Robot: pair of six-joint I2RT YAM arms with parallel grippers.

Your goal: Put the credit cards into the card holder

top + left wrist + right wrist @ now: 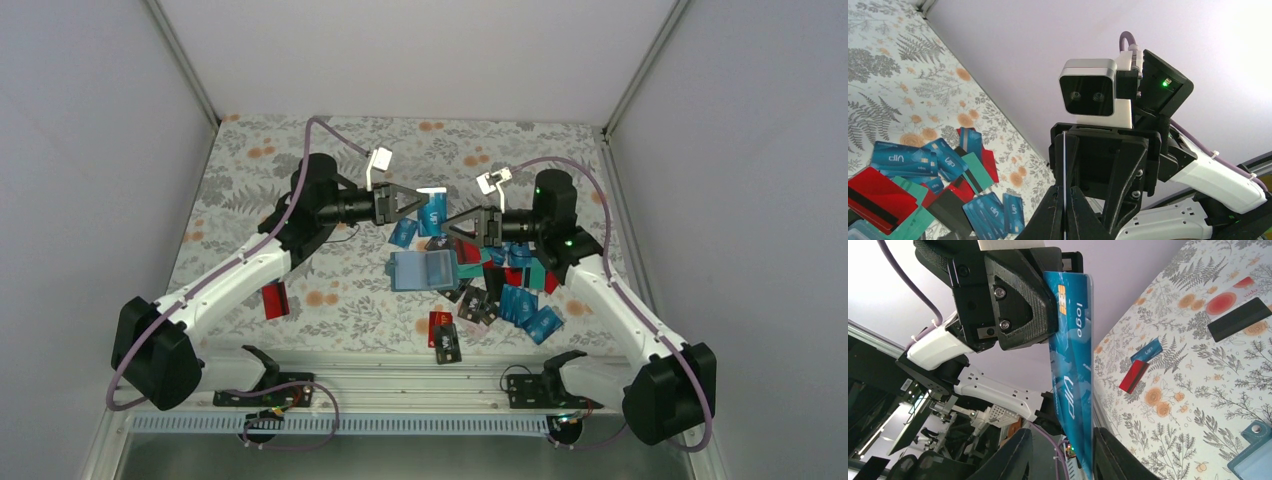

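Observation:
My left gripper [420,208] is shut on a blue credit card [432,212] and holds it upright above the table. In the left wrist view that card [1064,165] shows edge-on between the closed fingers. My right gripper [452,222] faces it, open. In the right wrist view the card [1073,365] hangs down between my spread right fingers [1108,455], close to the right one. The open teal-blue card holder [425,270] lies on the table just below both grippers, and its corner shows in the right wrist view [1253,460]. A pile of blue, teal, red and black cards [510,290] lies to its right.
A red card [275,300] lies at the left with a blue card against it. A red and a black card [445,335] lie near the front edge. A blue card [403,232] lies behind the card holder. Grey walls close in the flowered table [250,200] on three sides.

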